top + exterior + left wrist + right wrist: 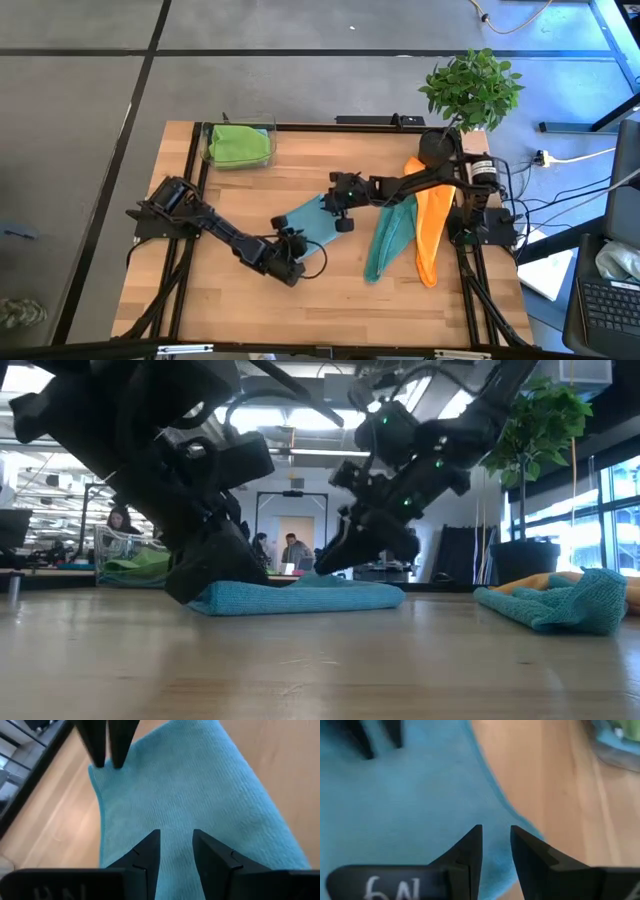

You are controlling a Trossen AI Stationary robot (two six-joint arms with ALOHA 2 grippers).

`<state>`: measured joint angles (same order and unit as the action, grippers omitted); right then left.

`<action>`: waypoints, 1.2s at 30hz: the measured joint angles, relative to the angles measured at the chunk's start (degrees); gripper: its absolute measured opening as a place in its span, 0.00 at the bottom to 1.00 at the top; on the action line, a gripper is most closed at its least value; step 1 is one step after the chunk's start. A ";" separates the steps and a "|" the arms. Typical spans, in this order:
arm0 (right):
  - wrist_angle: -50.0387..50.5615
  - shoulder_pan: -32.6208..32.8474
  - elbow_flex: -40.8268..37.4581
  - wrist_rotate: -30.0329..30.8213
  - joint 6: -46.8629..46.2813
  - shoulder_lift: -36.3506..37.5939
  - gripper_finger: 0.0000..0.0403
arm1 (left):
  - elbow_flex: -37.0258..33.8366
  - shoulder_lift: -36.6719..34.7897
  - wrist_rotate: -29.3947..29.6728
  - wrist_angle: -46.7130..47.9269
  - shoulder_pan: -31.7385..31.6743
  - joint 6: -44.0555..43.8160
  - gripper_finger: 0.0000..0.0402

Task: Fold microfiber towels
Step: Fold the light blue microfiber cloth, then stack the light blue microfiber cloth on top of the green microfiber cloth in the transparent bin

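A light blue towel [310, 222] lies folded flat at the table's middle; it also shows in the low view [300, 597]. My left gripper [176, 840] stands over the towel's near-left end, its fingers a little apart, with flat cloth showing between them. My right gripper [496, 836] hovers over the towel's far-right end near its edge, its fingers also a little apart. A teal towel [388, 240] and an orange towel [432, 230] lie bunched at the right. A lime green towel [240, 145] lies in a clear bin. My left gripper points down at the light blue towel's near-left end [150, 820]. In the low view the gripper [215, 585] reaches down to the cloth, but I cannot tell whether its fingertips touch it. The towel lies flat on the table.
A potted plant [470, 90] stands at the far right corner. The clear bin [238, 160] stands at the far left. Bare wood [330, 300] lies along the near edge. People show in the room beyond the table [118, 520].
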<state>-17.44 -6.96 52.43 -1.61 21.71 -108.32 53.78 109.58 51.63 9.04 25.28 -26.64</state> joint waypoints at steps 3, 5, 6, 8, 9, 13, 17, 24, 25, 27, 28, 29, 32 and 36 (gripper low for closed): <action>-0.14 -1.69 0.04 0.00 -0.16 -0.98 0.26 | 0.00 -0.02 0.28 -0.38 -0.93 0.27 0.27; 0.65 -2.87 -0.03 -0.02 -0.73 -1.38 0.26 | 0.00 -0.02 0.05 -0.45 -1.46 0.32 0.27; 0.52 -3.44 0.02 -0.01 -1.56 -1.60 0.26 | 0.02 -0.02 -0.57 -0.53 -1.71 0.32 0.27; 1.95 -4.56 0.02 -0.01 -2.80 -1.63 0.26 | 0.02 -0.02 -1.89 -0.73 -2.08 0.30 0.27; 2.41 -4.94 0.02 0.00 -3.20 -1.63 0.26 | 0.02 -0.02 -2.23 -0.90 -2.08 0.19 0.27; 5.22 -5.28 -0.09 0.02 -3.47 -0.65 0.26 | 0.02 -0.02 -2.87 -2.09 -0.76 0.05 0.27; 6.07 -4.75 0.02 0.00 -3.33 2.81 0.26 | 1.83 -0.70 -1.57 -2.84 0.94 6.42 0.27; 19.01 -3.66 0.02 0.02 -2.05 16.36 0.26 | 11.58 -0.79 -3.45 -3.15 1.36 21.10 0.27; 21.63 -3.46 -0.02 0.02 -2.05 18.68 0.26 | 12.97 -0.79 -4.42 -1.93 0.67 21.21 0.27; 24.80 -2.58 -1.29 0.02 -2.05 23.63 0.26 | 15.51 -0.79 -7.92 0.94 -1.55 21.06 0.27; 24.93 -2.08 -2.61 0.04 -1.97 26.22 0.26 | 16.72 -0.50 -10.12 2.00 -2.94 20.25 0.28; 24.52 -1.55 -4.36 0.02 -1.94 28.98 0.26 | 17.86 0.16 -11.93 3.07 -4.35 18.85 0.29; 20.99 -0.35 -10.40 -0.02 -3.68 36.74 0.26 | 20.01 2.19 -15.08 10.03 -7.68 15.41 0.31; 16.27 0.64 -20.23 0.04 -8.34 46.25 0.26 | 22.35 2.99 -20.87 13.47 -9.49 11.46 0.31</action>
<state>-1.16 -6.33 32.20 -1.56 13.37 -62.08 76.12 112.57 30.76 22.51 15.79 -15.18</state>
